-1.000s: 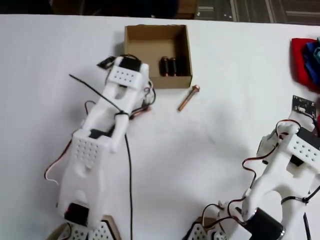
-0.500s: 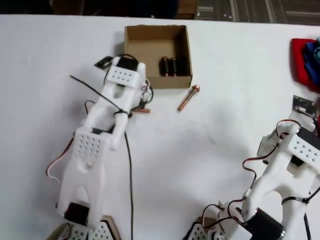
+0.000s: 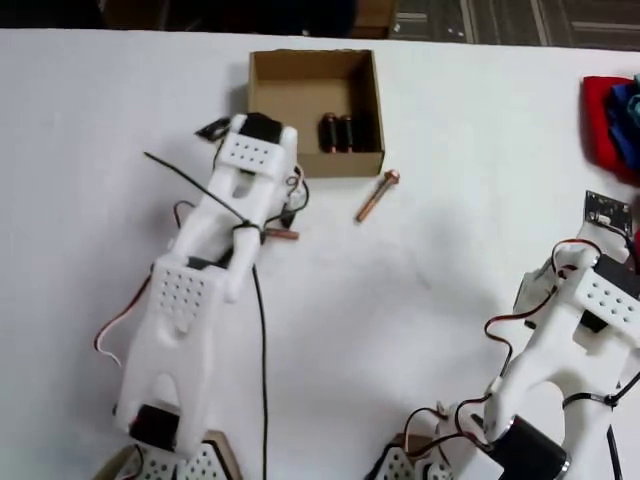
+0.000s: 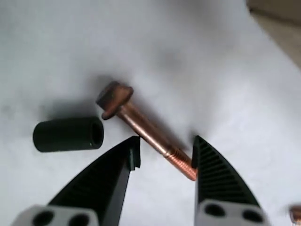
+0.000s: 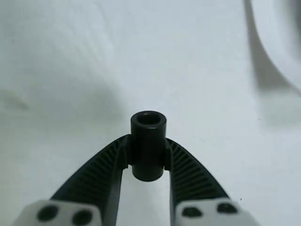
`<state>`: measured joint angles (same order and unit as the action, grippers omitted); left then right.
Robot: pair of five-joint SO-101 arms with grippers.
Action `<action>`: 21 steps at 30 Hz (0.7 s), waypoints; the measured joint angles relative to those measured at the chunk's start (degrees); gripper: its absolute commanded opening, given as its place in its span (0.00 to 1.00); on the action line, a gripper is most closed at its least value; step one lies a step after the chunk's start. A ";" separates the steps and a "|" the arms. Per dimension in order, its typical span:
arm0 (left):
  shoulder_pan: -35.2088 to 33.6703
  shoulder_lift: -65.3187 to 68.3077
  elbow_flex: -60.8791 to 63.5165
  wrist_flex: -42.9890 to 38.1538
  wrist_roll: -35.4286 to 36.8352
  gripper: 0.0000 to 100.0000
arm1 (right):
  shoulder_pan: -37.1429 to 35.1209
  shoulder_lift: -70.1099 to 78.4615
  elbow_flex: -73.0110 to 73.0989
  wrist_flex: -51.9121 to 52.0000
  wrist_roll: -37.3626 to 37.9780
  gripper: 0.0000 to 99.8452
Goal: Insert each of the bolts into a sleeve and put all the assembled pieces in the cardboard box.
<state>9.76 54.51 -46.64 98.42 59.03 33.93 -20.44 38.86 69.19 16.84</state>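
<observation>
Left gripper jaws apart, straddling threaded end of copper flanged bolt lying on white table, loose black cylindrical sleeve just beside its head. Right gripper clamped on second black sleeve (bore toward camera). Risk: pinch so near tip lets round shank pivot or roll free.

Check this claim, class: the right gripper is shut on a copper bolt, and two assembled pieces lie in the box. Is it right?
Not quite. The right gripper is shut on a black sleeve, not a copper bolt, as the right wrist view shows. The rest holds: two assembled pieces lie in the box.
</observation>
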 measured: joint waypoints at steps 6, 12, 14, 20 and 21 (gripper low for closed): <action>-0.18 1.23 -0.62 -0.26 -26.73 0.20 | 0.00 0.00 0.00 0.00 0.00 0.02; 0.09 1.41 -0.62 1.05 -60.04 0.20 | 0.00 0.00 0.00 0.00 0.00 0.02; 0.26 1.49 -0.62 1.14 -69.10 0.20 | 0.00 0.00 0.00 0.00 0.00 0.02; 0.35 1.58 -0.53 1.67 -76.04 0.20 | 0.00 0.00 0.00 0.00 0.00 0.02; 0.44 1.49 -0.53 1.67 -76.13 0.20 | 0.00 0.00 0.00 0.00 0.00 0.02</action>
<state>10.20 56.00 -47.16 100.09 -17.10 33.93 -20.44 38.86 69.19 16.84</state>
